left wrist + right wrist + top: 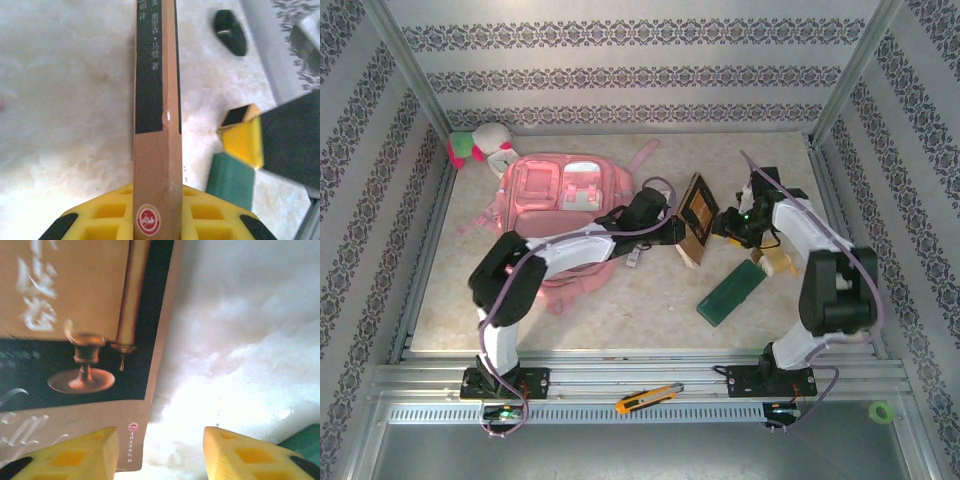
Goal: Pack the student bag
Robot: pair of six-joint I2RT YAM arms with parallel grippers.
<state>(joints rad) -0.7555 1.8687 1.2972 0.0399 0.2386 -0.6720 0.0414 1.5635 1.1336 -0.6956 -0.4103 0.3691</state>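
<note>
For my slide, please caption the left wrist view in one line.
Yellow left fingers hold a brown-and-black paperback book, spine facing the camera.

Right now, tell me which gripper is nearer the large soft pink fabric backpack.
Left. The left gripper, shut on a brown-and-black book, sits just right of the backpack; the right gripper hangs farther right, beyond that book.

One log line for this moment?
left end effector shut on book | right end effector open near book | book outside student bag
</note>
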